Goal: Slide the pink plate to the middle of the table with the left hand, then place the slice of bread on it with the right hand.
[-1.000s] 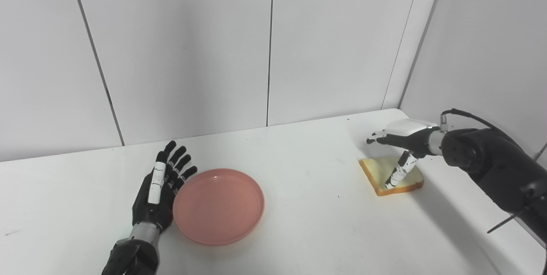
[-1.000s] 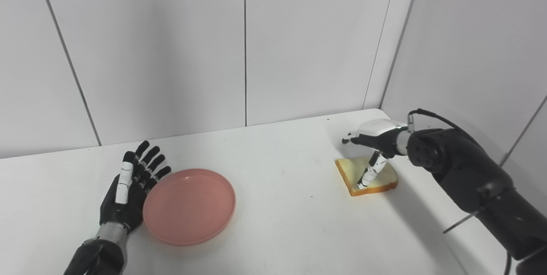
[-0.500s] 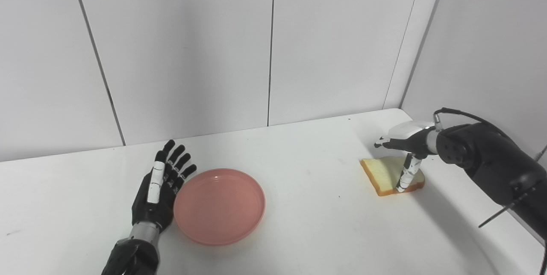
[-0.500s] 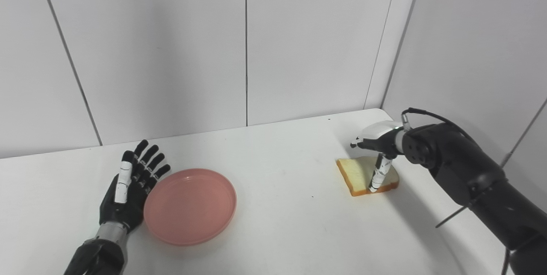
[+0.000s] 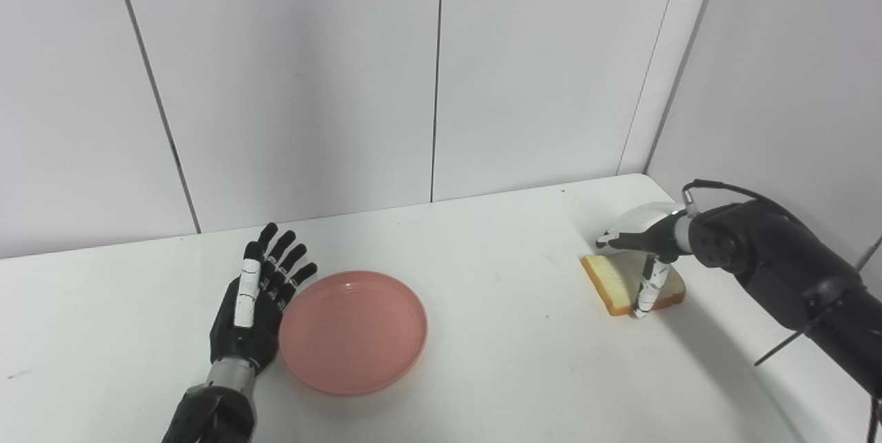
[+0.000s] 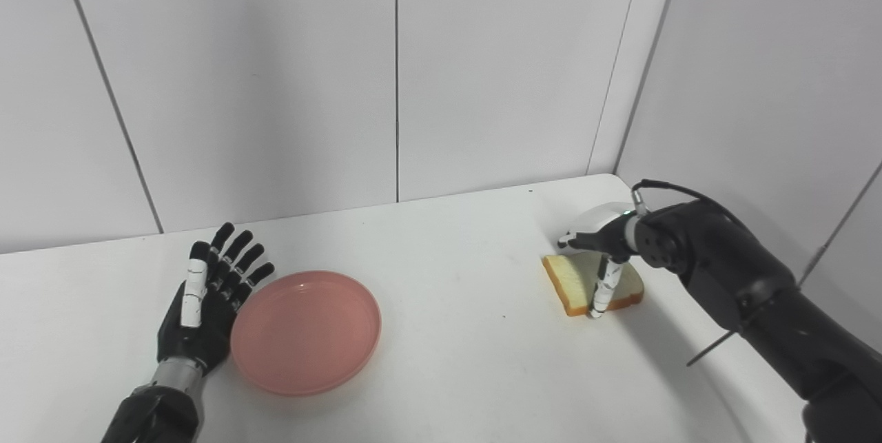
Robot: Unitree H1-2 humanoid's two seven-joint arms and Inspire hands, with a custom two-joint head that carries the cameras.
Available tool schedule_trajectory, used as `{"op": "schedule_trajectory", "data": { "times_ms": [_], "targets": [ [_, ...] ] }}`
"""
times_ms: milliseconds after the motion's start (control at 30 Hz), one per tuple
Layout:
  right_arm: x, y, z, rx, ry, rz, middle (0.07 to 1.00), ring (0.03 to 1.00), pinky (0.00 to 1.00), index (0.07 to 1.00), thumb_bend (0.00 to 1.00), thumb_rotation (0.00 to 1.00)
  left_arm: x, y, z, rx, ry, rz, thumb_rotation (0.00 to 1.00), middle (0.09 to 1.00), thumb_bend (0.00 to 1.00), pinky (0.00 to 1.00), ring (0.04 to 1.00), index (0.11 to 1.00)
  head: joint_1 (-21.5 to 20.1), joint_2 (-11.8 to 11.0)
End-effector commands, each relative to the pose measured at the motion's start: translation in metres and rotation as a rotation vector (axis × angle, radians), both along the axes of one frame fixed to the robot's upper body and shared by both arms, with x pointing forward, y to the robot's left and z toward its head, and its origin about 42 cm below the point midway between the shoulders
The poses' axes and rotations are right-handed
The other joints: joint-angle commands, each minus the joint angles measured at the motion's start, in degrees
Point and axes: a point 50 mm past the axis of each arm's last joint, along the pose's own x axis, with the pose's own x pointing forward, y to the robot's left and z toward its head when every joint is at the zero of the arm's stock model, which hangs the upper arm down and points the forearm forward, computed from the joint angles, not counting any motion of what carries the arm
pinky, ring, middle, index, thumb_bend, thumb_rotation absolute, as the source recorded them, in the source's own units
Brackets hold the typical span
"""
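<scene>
plate parked, bread pickup in hand

plate sits left of centre on the tabletop, my left hand flat beside its left rim, fingers spread, holding nothing. bread lies flat far right, well apart from the plate. right hand over it, one digit down at the near edge, fingers apart, not gripping yet. next: close on the slice, lift, carry left. risk: thin slice slips or folds.

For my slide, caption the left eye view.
Right hand over the bread; left hand open beside the plate.
</scene>
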Motion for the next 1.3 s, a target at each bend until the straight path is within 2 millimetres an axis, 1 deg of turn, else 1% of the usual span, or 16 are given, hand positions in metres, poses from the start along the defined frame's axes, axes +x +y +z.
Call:
{"op": "schedule_trajectory", "data": {
  "times_ms": [0,100,367,467,633,700,733,800,833,867,933,967,1000,1033,1100,1267],
  "targets": [
    [0.005,-0.007,0.03,-0.017,-0.073,0.015,1.0,1.0,1.0,0.947,1.0,0.37,-0.025,0.0,-0.039,-0.017,0.112,-0.001,0.73,0.936,0.85,0.81,0.913,0.948,0.06,0.06],
    [0.003,-0.007,0.023,-0.007,-0.072,0.006,1.0,1.0,1.0,0.936,1.0,0.38,-0.025,0.0,-0.039,-0.023,0.114,-0.002,0.72,0.942,0.85,0.83,0.92,0.954,0.29,0.15],
    [-0.003,-0.007,-0.006,0.001,-0.062,0.02,0.983,0.989,1.0,0.917,1.0,0.38,-0.024,0.001,-0.038,-0.026,0.117,0.006,0.71,0.932,0.85,0.82,0.909,0.927,0.64,0.38],
    [-0.005,-0.005,-0.018,-0.018,-0.069,0.036,0.96,0.967,1.0,0.907,1.0,0.37,-0.024,0.002,-0.038,-0.018,0.117,0.009,0.71,0.925,0.87,0.81,0.906,0.927,0.76,0.62],
    [-0.004,-0.002,-0.026,-0.032,-0.088,0.026,0.911,0.916,0.98,0.851,1.0,0.33,-0.024,0.004,-0.038,-0.015,0.121,0.013,0.71,0.917,0.87,0.81,0.898,0.92,0.69,0.71],
    [-0.003,-0.002,-0.028,-0.031,-0.091,0.005,0.883,0.873,0.88,0.805,1.0,0.3,-0.024,0.004,-0.038,-0.014,0.122,0.012,0.71,0.919,0.86,0.8,0.896,0.918,0.68,0.69],
    [-0.003,-0.002,-0.028,-0.02,-0.085,0.0,0.87,0.842,0.8,0.79,0.98,0.29,-0.023,0.003,-0.038,-0.016,0.123,0.011,0.71,0.92,0.86,0.8,0.895,0.918,0.72,0.68],
    [-0.002,-0.003,-0.027,-0.009,-0.071,-0.007,0.751,0.683,0.62,0.747,0.9,0.24,-0.024,0.003,-0.038,-0.019,0.123,0.01,0.7,0.918,0.86,0.81,0.894,0.914,0.72,0.68],
    [-0.002,-0.003,-0.027,-0.013,-0.068,-0.004,0.666,0.589,0.53,0.724,0.84,0.23,-0.024,0.003,-0.038,-0.02,0.123,0.009,0.7,0.919,0.86,0.81,0.895,0.916,0.78,0.68],
    [-0.002,-0.004,-0.027,-0.02,-0.067,0.001,0.612,0.538,0.48,0.697,0.79,0.2,-0.024,0.002,-0.038,-0.02,0.122,0.008,0.7,0.921,0.86,0.81,0.896,0.916,0.83,0.7],
    [-0.002,-0.005,-0.028,-0.028,-0.073,0.008,0.582,0.505,0.45,0.675,0.76,0.18,-0.024,0.002,-0.038,-0.027,0.124,0.008,0.7,0.922,0.86,0.81,0.897,0.914,0.83,0.72],
    [-0.003,-0.005,-0.028,-0.027,-0.076,0.012,0.571,0.495,0.44,0.588,0.64,0.16,-0.024,0.002,-0.038,-0.029,0.126,0.01,0.69,0.922,0.86,0.81,0.897,0.912,0.79,0.78],
    [-0.003,-0.005,-0.028,-0.024,-0.079,0.012,0.516,0.462,0.4,0.555,0.59,0.09,-0.024,0.002,-0.037,-0.03,0.127,0.012,0.69,0.918,0.86,0.81,0.894,0.907,0.74,0.86],
    [-0.003,-0.006,-0.028,-0.019,-0.083,0.011,0.484,0.437,0.37,0.53,0.55,0.04,-0.024,0.002,-0.037,-0.031,0.128,0.012,0.68,0.916,0.87,0.81,0.891,0.903,0.74,0.86],
    [-0.004,-0.007,-0.029,-0.003,-0.092,0.005,0.469,0.417,0.35,0.506,0.53,0.01,-0.024,0.003,-0.036,-0.025,0.123,0.01,0.68,0.921,0.86,0.81,0.895,0.908,0.65,0.94],
    [-0.004,-0.006,-0.029,-0.029,-0.105,0.024,0.478,0.412,0.33,0.493,0.53,0.0,-0.024,0.003,-0.035,-0.029,0.124,0.011,0.68,0.924,0.87,0.81,0.895,0.91,0.54,1.05]
  ]
}}
